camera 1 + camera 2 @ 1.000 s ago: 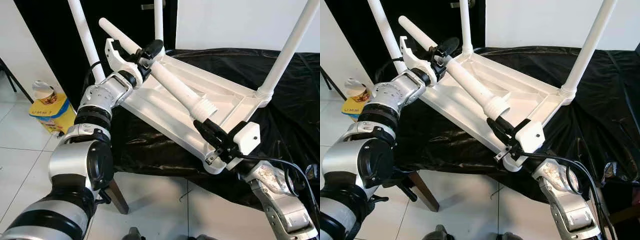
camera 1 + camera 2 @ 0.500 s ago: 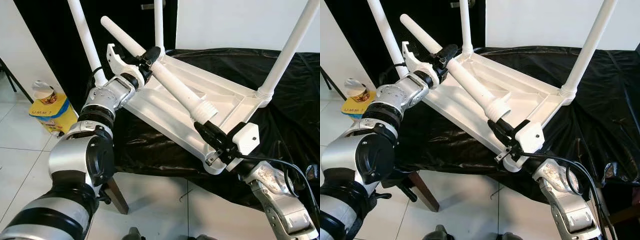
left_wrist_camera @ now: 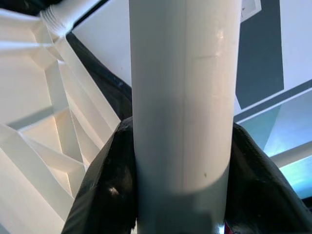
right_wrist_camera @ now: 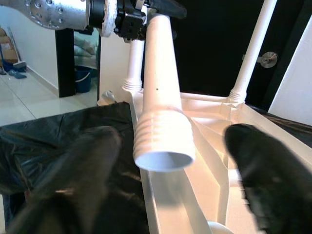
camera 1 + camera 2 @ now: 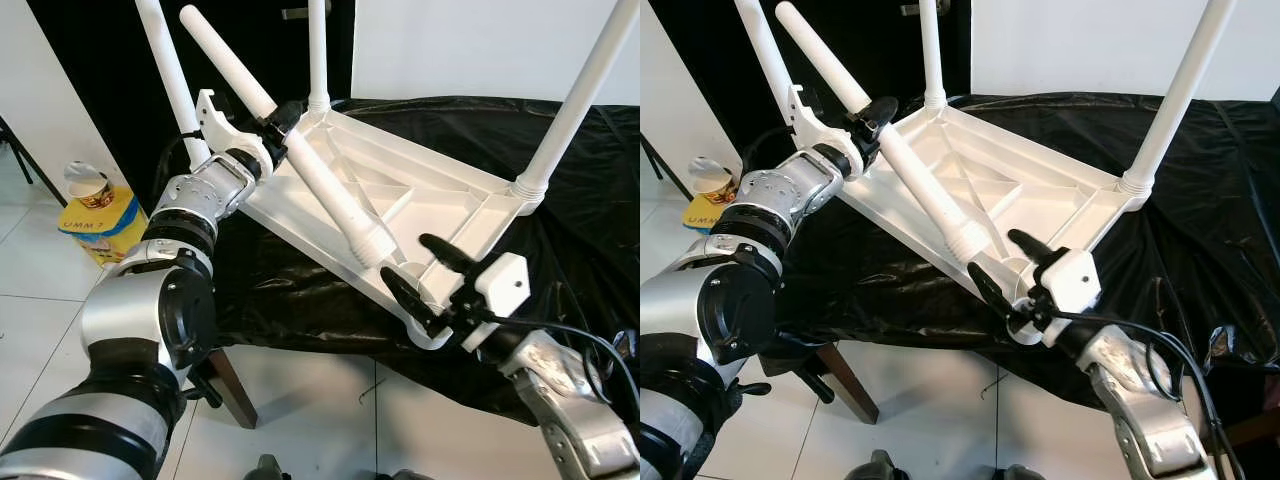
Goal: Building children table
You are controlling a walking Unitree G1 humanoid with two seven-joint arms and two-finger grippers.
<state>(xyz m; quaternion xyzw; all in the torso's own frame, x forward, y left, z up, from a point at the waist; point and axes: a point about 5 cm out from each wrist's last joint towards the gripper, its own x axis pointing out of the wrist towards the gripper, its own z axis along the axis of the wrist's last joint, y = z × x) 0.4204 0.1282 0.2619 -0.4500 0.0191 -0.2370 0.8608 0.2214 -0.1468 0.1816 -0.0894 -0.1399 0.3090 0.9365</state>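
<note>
The white children's table (image 5: 440, 200) lies upside down on a black sheet, with three white legs (image 5: 575, 100) standing up from its corners. My left gripper (image 5: 275, 120) is shut on a loose fourth leg (image 5: 300, 170) about halfway down from its upper end; in the left wrist view the black fingers (image 3: 107, 190) hug the tube (image 3: 183, 97). The leg slants down, its threaded end (image 4: 163, 141) hovering just above the near corner socket (image 5: 415, 295). My right gripper (image 5: 404, 256) is open at that corner, one finger (image 4: 83, 165) on each side of the threaded end, apart from it.
The black sheet (image 5: 580, 250) covers the surface under the table and hangs over its near edge. A yellow box with a cup on it (image 5: 100, 215) stands on the tiled floor at the left. A dark wooden support leg (image 5: 235, 385) shows below the sheet.
My right gripper's fingers have spread open and come off the leg's threaded end. The left gripper has tipped the leg steeper, its threaded end moving left and down toward the near corner.
</note>
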